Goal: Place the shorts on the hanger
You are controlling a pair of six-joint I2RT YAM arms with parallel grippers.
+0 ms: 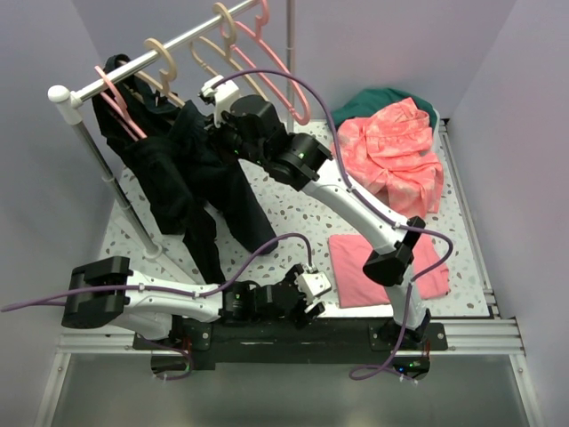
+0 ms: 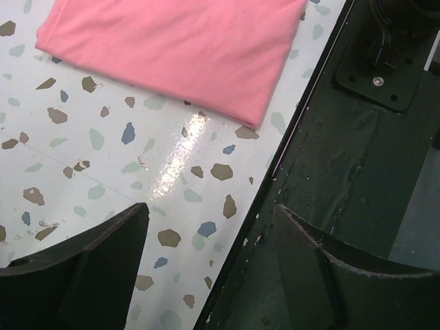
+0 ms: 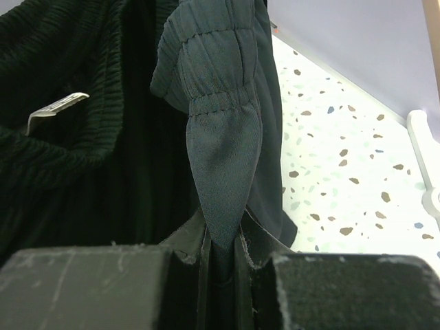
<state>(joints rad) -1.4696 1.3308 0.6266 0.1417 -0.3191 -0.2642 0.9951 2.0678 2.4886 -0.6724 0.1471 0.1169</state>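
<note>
The dark navy shorts (image 1: 222, 182) hang from my right gripper (image 1: 212, 120) and drape down to the table. In the right wrist view the gripper (image 3: 221, 240) is shut on a pinch of the gathered waistband (image 3: 220, 130). A beige hanger (image 1: 162, 60) hangs on the rail just up and left of that gripper, and I cannot tell whether the shorts touch it. A second beige hanger (image 1: 216, 31) hangs further right. My left gripper (image 1: 311, 289) is open and empty, low over the table's near edge (image 2: 210, 227).
A long black garment (image 1: 133, 133) hangs on a pink hanger (image 1: 114, 96) at the rail's left. Another pink hanger (image 1: 276, 62) hangs at the right. A pink folded cloth (image 1: 382, 267) (image 2: 179, 48) lies front right. A coral cloth (image 1: 396, 151) lies over a teal one (image 1: 373, 102).
</note>
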